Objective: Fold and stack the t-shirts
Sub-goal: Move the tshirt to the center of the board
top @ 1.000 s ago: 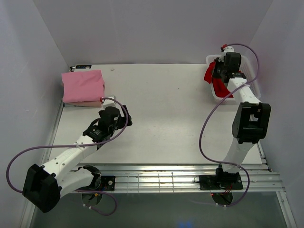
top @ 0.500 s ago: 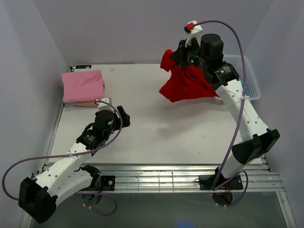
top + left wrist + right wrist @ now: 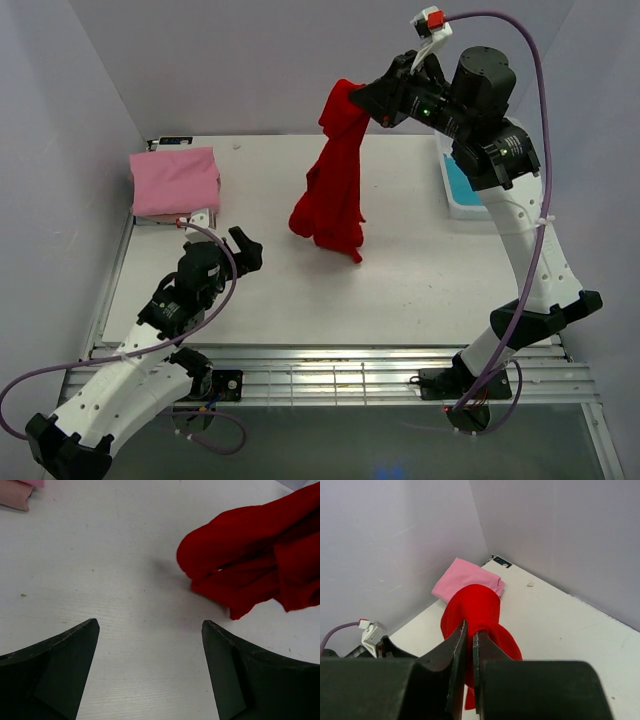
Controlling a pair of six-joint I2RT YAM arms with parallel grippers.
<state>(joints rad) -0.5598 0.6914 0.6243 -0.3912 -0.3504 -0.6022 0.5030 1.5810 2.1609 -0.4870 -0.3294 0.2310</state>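
right gripper [image 3: 370, 96]: high at upper right, pinching red t-shirt [image 3: 333, 190]
red t-shirt: dangling bunched, centre frame
left gripper [image 3: 150, 624]: low, spread

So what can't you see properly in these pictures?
- Basket: top view, the right arm covers most of it.
- Turquoise shirt: same view, only a patch shows.
- Beige shirt: pink shirt lies on it; just an edge shows.
- Red shirt: bunched up, sleeves can't be told; left wrist view's right edge cuts it off; right wrist view, the shut jaws hide the pinched bit.
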